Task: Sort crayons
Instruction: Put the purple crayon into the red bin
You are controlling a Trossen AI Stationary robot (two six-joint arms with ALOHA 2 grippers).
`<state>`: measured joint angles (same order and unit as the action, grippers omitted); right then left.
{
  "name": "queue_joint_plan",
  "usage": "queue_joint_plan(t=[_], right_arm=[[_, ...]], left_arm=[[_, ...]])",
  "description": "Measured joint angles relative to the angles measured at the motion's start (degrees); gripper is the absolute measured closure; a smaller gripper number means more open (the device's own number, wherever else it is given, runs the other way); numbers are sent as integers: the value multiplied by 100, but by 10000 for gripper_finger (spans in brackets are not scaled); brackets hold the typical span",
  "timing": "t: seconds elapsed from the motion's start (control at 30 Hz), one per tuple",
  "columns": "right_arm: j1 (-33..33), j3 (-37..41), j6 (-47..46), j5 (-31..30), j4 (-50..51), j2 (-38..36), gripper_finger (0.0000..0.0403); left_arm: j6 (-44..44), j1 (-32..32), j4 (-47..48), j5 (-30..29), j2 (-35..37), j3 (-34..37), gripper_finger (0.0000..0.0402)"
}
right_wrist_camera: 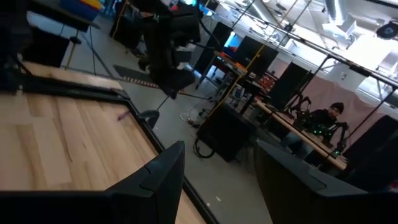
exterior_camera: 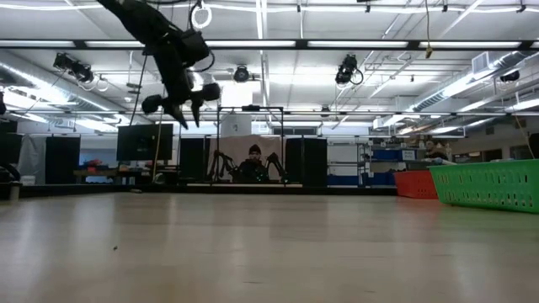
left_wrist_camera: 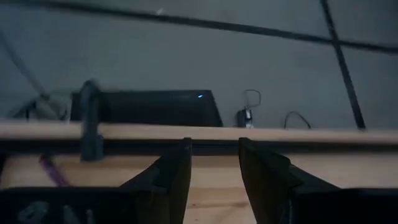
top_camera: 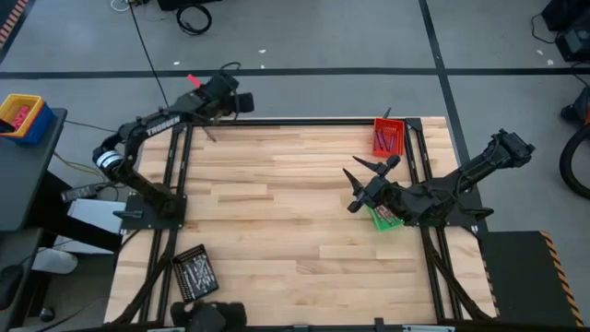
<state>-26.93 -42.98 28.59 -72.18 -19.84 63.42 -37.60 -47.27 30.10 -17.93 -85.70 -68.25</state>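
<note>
Right gripper [top_camera: 365, 181] poised beside green tray [top_camera: 383, 218], fingers spread, empty. Left gripper [top_camera: 208, 129] raised at far table edge, partly parted, empty. Crayons [top_camera: 389, 138] visible in red tray [top_camera: 388, 136] only from overhead.

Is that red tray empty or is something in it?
Not empty: the red tray holds several thin dark crayons, seen from above.

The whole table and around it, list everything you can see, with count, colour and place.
Light wooden table: one, centre.
Red rectangular plastic tray: one, far right corner, crayons inside.
Green rectangular plastic tray: one, right side, partly under right arm.
Black rectangular tray: one, near left, small sticks inside.
Purplish crayon: one, on table near far left edge.
Seated person: one, background.
Left pincer: raised over far left edge, open.
Right pincer: above right side, open.
</note>
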Motion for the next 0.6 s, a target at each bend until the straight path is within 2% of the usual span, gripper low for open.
queue_joint_plan(t=[0.23, 0.4, 0.6], right_arm=[[174, 0, -49, 63, 383, 2, 208], [205, 0, -159, 199, 375, 2, 208], [207, 0, -295, 199, 383, 2, 208]], left_arm=[[-1115, -498, 788, 16, -839, 4, 258], [-1799, -671, 949, -349, -1489, 4, 258], [-2756, -519, 1307, -833, -1832, 4, 258]])
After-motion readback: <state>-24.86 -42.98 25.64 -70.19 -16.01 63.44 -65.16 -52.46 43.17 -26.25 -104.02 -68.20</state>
